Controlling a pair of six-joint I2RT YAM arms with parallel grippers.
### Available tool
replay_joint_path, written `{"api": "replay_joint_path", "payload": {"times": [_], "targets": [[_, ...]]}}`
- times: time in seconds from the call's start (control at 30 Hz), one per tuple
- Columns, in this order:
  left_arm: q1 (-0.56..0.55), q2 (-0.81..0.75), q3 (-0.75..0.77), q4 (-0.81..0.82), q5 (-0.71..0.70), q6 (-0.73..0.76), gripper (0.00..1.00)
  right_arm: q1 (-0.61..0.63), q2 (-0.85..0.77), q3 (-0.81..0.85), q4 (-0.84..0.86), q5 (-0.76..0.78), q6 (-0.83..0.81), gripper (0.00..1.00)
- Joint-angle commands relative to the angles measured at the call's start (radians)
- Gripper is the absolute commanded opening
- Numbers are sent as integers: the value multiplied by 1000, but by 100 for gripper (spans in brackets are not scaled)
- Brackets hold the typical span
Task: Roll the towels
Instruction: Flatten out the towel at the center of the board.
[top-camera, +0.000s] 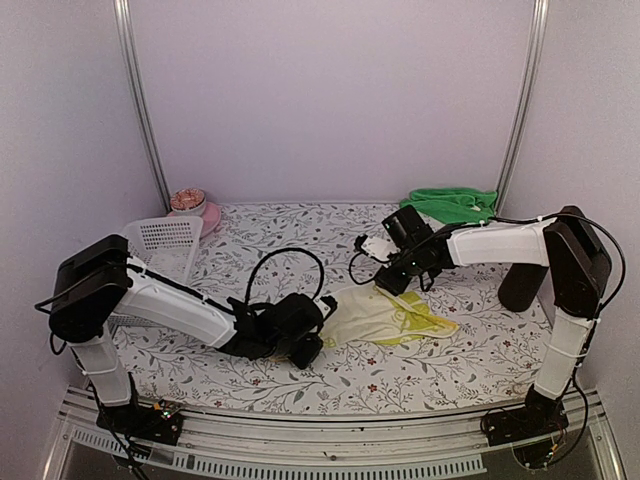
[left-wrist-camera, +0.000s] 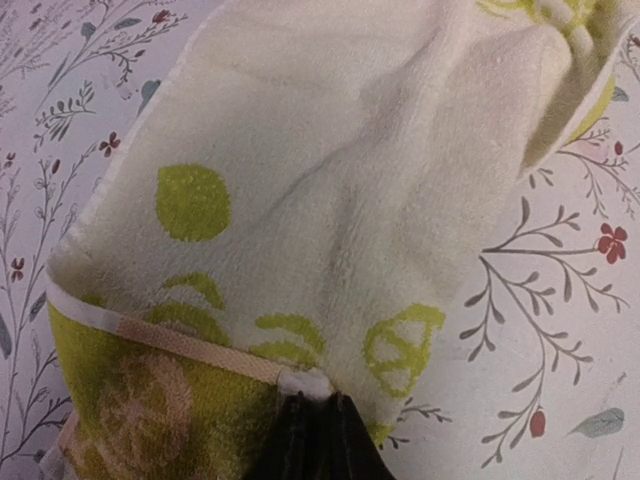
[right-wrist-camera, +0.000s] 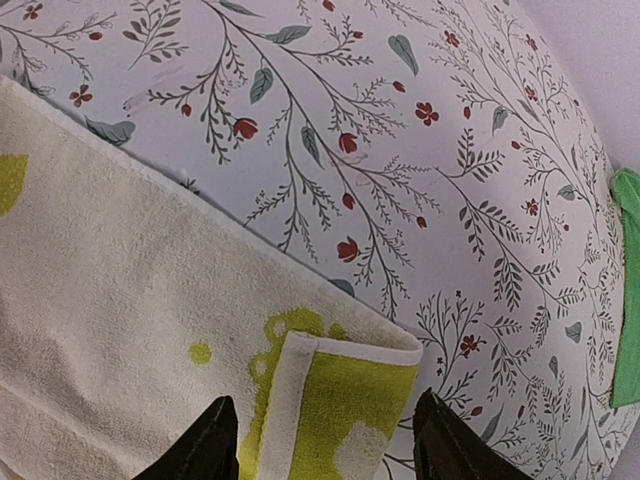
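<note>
The yellow towel (top-camera: 390, 315) lay a bit crumpled in the middle of the table (top-camera: 300, 230). One corner was folded over, so its bright side showed. The left gripper (left-wrist-camera: 312, 415) had its jaws pinched together on the towel's left edge, right at the white hem. The right gripper (right-wrist-camera: 325, 440) was at the folded corner on the far side, with its jaws apart, one on each side of the corner. The green towel (top-camera: 455, 205) lay in a heap at the far right, well apart from the yellow one. A white basket (top-camera: 165, 238) and a pink bowl (top-camera: 205, 215) sat at the far left.
</note>
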Motion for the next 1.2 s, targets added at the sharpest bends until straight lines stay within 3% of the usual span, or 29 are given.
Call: {"api": "replay_joint_path", "payload": {"times": [0.0, 0.07, 0.47, 0.8, 1.0, 1.17], "targets": [[7, 14, -6, 7, 15, -9, 6, -3, 17, -8, 27, -16, 17, 62], [6, 14, -6, 6, 13, -12, 0, 0, 26, -4, 28, -9, 17, 62], [7, -144, -84, 58, -145, -102, 0, 8, 94, 31, 33, 47, 27, 63], [5, -167, -133, 101, -138, -128, 0, 27, 161, 67, 55, 129, 41, 58], [5, -158, -142, 114, -135, -135, 0, 46, 193, 58, 73, 184, 24, 40], [6, -162, -149, 118, -143, -141, 0, 47, 184, 51, 78, 184, 16, 11]]}}
